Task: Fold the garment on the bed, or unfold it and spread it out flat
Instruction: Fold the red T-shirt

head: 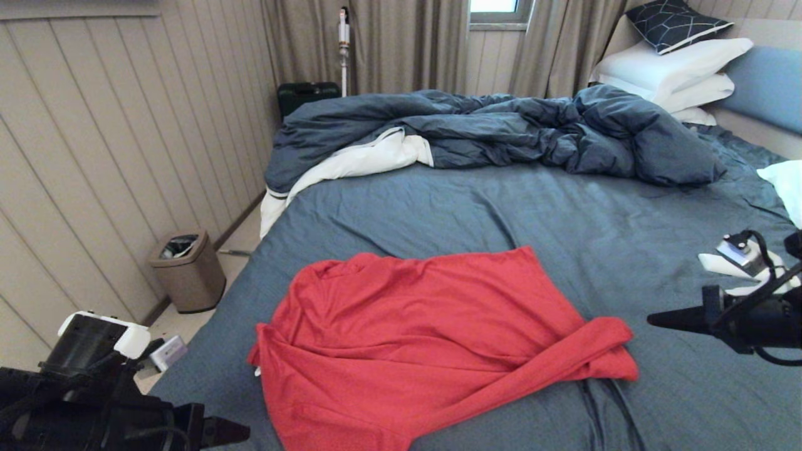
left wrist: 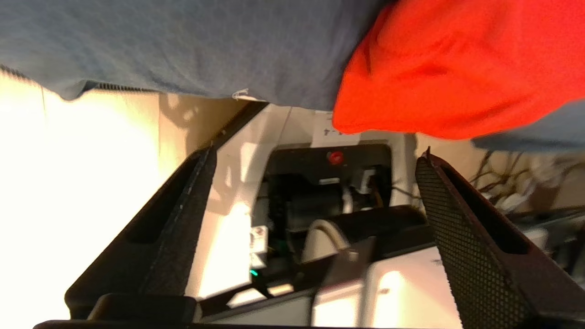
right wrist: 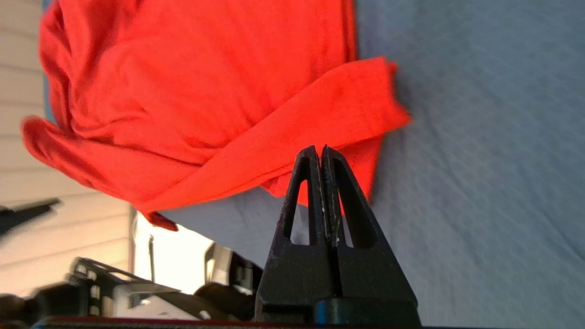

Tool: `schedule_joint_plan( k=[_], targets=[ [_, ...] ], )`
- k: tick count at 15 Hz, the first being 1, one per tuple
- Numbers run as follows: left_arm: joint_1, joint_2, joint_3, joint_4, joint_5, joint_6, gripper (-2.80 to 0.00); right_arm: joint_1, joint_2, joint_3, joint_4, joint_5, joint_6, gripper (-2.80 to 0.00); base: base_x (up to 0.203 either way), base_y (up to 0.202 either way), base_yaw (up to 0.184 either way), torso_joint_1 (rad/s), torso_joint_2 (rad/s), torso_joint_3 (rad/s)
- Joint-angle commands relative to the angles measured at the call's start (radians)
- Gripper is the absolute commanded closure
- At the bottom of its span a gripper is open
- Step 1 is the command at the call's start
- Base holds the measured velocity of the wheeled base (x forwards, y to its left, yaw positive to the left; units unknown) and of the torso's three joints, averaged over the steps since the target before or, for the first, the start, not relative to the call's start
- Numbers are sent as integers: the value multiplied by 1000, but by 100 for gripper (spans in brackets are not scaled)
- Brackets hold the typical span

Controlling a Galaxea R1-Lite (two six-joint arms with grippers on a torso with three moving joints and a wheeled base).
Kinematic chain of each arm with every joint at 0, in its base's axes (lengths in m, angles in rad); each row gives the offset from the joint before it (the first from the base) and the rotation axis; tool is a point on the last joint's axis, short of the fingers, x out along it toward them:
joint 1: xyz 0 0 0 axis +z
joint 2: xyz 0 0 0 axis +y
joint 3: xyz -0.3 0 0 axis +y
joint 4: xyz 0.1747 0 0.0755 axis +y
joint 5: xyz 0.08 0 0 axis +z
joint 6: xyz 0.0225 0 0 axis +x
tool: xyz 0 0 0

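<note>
Left pincer (left wrist: 315, 183): spread wide, nothing between the fingers, hanging low off the bed's near left corner, just beside the overhanging red cloth but apart from it. Right pincer (right wrist: 322, 157): pressed fully together, empty, hovering over the sheet just off the garment's right-hand corner, pointing toward it.

The garment (head: 401, 338): lying rumpled on the near part of the bed (head: 564, 213), back or plain side up with no print showing, one long flap doubled diagonally across the lower right, the left edge bunched and the near edge draped over the mattress side. Neither folded nor spread flat yet, by the look of it.

Risks from here: thin jersey sliding off the bed edge if tugged from the left alone; the doubled flap being pinched together with the layer beneath, dragging the whole shirt instead of opening it; the blue-grey sheet being caught along with the cloth if a pincer bites too deep.

Farther out: rumpled dark duvet (head: 501, 131) and stacked white pillows (head: 677, 75) at the head end, well apart from the shirt. On the floor by the wall, a brown bin (head: 188, 272) with a liner and something pale inside, too small to identify.
</note>
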Motion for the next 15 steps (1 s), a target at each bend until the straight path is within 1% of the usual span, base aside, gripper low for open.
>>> schedule_joint_plan(
  k=[1,3,4,7,8,10,12,15],
  targets=[
    [-8,2,69,-64,-5,14,-280,-18,9,-49,48,4,7,0,0,0,0,0,0,0],
    [-49,27,88,-121,-7,19,-280,-43,31,-107,141,-1,12,0,0,0,0,0,0,0],
    [-54,34,85,-139,-7,17,-280,-47,33,-113,152,-16,13,0,0,0,0,0,0,0],
    [-77,118,56,-193,-9,12,-280,-47,35,-132,167,-117,13,0,0,0,0,0,0,0],
    [-85,152,46,-211,-9,10,-280,-47,41,-150,190,-133,15,0,0,0,0,0,0,0],
    [-107,189,33,-233,-9,4,-280,-48,44,-172,223,-137,23,0,0,0,0,0,0,0],
    [-147,205,37,-234,-7,4,-280,-48,42,-214,262,-138,32,0,0,0,0,0,0,0],
    [-159,204,30,-234,-1,-10,-280,-46,41,-220,271,-138,36,0,0,0,0,0,0,0]
  ],
)
